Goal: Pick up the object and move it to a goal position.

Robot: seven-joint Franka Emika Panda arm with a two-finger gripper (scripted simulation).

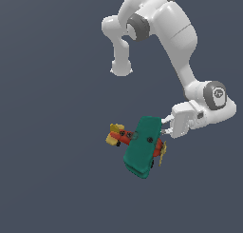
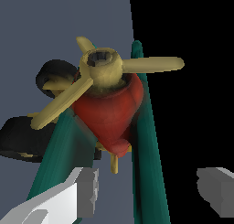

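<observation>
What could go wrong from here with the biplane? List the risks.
1. The gripper sits at the toy biplane near its propeller, with one finger by a teal wing. A hold on thin, slanted wing edges could slip.
2. The plane looks tilted in the exterior view, so it might rotate in the jaws while being carried.
3. The fingers appear spread in the wrist view; whether they grip firmly cannot be confirmed, so a drop is possible.
</observation>
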